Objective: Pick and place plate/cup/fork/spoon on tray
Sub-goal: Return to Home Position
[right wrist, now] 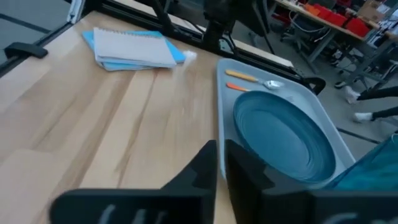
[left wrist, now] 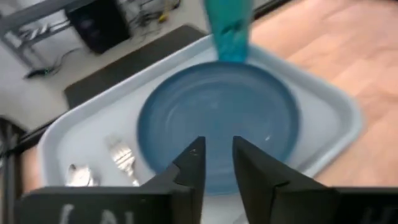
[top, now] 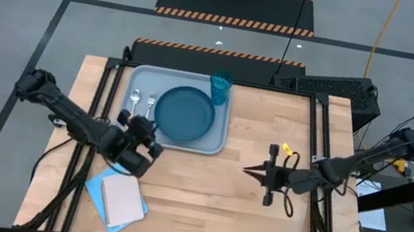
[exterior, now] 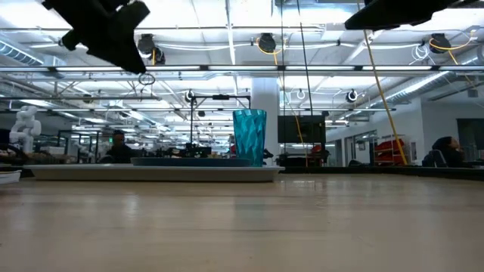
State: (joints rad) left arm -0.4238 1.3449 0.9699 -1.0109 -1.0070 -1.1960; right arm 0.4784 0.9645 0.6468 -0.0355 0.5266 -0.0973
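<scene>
The plate (top: 184,114) lay on the tray (top: 215,144) at the table's (top: 201,199) far left, the cup (top: 220,87) upright at the tray's far right corner, the fork (top: 150,105) and spoon (top: 134,100) left of the plate. Rigid, probably slick pieces; the cup looked light, best gripped at its wall. The left end effector (top: 137,148) hovered empty near the tray, fingers narrowly apart; the right end effector (top: 251,172) hung mid-table, nearly closed and empty.

No text, label, brand or number can be read in any view. The wrist views show faint pale marks low on each gripper housing, too blurred to make out.
</scene>
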